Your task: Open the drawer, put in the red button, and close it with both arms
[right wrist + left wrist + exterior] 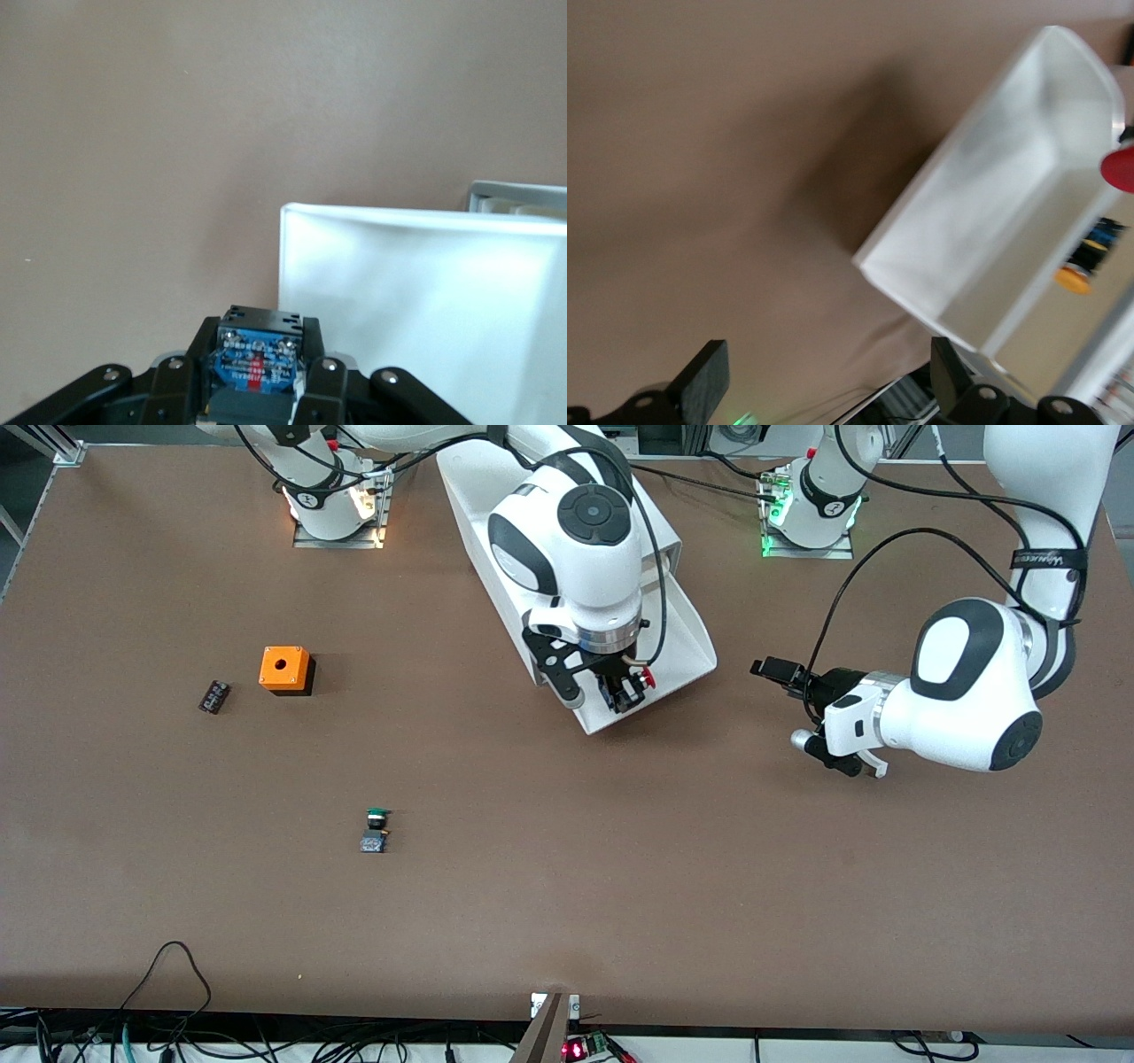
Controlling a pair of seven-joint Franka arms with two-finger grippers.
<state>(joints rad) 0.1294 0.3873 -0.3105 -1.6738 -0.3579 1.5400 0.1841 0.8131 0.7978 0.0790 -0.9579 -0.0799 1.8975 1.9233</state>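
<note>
Brown tabletop (567,886) — right gripper (623,693) jaws clamp the red button (648,679) over the open drawer (687,646); left gripper (769,670) jaws spread wide, empty, beside it.

Drawer (687,638) pulled out, top unobstructed except right gripper (625,691) hovering over its front end with red button (648,679). Left gripper (780,673) beside drawer, apart, fingers spread.
</note>
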